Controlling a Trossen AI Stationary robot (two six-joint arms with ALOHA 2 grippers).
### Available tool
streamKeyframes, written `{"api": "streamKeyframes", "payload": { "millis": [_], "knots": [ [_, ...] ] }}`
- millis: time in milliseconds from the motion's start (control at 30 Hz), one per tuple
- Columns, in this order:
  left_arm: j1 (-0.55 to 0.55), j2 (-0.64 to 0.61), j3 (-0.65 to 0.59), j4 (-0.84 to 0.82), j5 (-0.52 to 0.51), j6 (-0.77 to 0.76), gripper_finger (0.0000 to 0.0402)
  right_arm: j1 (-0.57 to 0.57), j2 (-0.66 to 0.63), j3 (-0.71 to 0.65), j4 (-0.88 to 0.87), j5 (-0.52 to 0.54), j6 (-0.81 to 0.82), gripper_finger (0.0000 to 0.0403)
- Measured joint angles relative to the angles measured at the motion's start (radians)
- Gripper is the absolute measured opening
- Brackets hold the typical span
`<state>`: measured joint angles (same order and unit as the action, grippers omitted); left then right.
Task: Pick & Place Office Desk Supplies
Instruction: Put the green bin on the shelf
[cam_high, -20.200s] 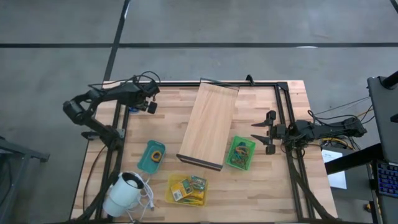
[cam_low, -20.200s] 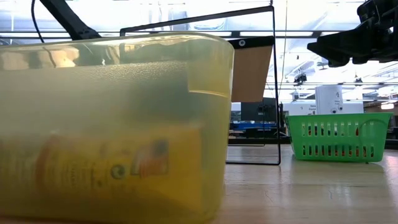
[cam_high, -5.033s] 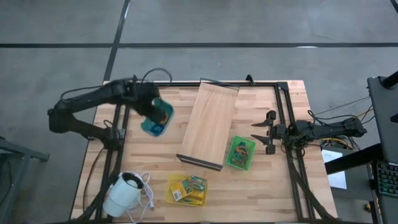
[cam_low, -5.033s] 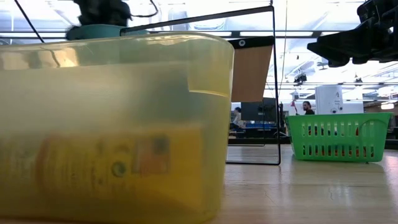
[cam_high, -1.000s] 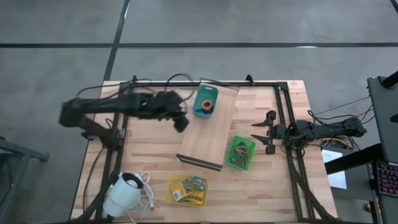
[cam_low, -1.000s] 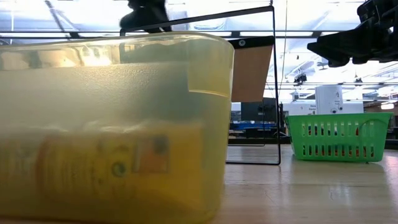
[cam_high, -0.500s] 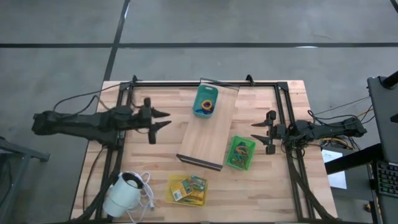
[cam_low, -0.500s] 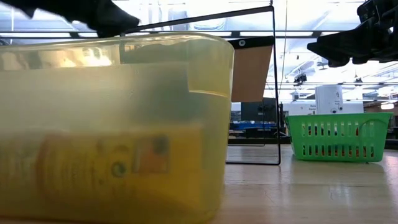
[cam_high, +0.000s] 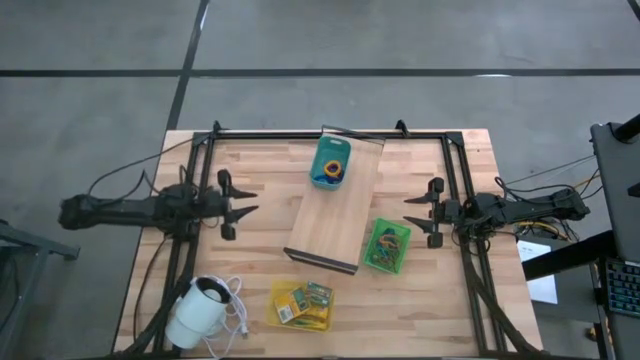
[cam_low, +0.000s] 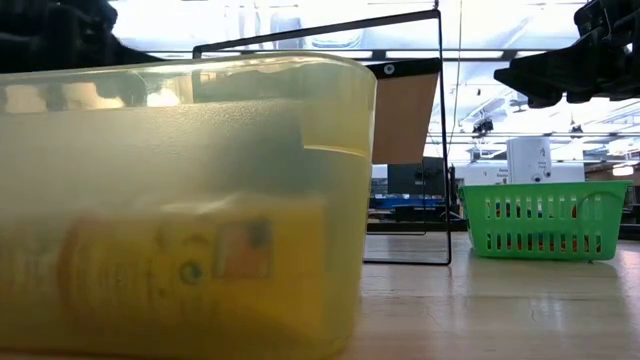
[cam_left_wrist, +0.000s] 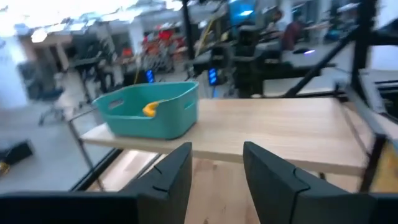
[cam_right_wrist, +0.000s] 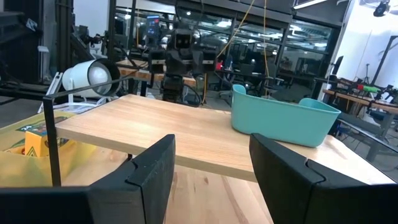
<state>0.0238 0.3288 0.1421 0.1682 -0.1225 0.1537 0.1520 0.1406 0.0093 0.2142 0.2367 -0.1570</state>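
A teal bin (cam_high: 331, 162) with small orange and blue items stands on the far end of the long pale board (cam_high: 335, 205); the left wrist view shows the teal bin (cam_left_wrist: 152, 111) with an orange piece inside. A green basket (cam_high: 387, 246) of rubber bands sits on the table right of the board. A yellow bin (cam_high: 302, 304) with yellow-green packets stands near the near edge. My left gripper (cam_high: 245, 205) hangs open over the table's left part, well left of the board. My right gripper (cam_high: 415, 212) waits open by the right frame.
A white round corded device (cam_high: 200, 310) lies at the near left corner. A black metal frame (cam_high: 330, 133) borders the table's far, left and right sides. In the low view the yellow bin (cam_low: 180, 200) fills the left half and the green basket (cam_low: 545, 220) stands right.
My left gripper has drawn back from beside the teal bin toward the table's left edge, its arm folding away from the board. The teal bin has stayed on the board's far end. The right arm has kept still.
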Motion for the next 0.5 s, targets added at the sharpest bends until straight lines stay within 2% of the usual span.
{"api": "streamKeyframes", "payload": {
  "millis": [133,333,500],
  "knots": [
    [0.0,-0.085,-0.074,0.038,0.07,0.075,0.0145,0.0,0.0,0.0,0.0,0.0,0.0,0.0206],
    [0.0,-0.172,-0.138,0.041,0.075,0.086,0.0145,0.0,0.0,0.0,0.0,0.0,0.0,0.0206],
    [0.0,-0.183,-0.138,0.03,0.075,0.082,0.0145,0.0,0.0,0.0,0.0,0.0,0.0,0.0206]
  ]
}}
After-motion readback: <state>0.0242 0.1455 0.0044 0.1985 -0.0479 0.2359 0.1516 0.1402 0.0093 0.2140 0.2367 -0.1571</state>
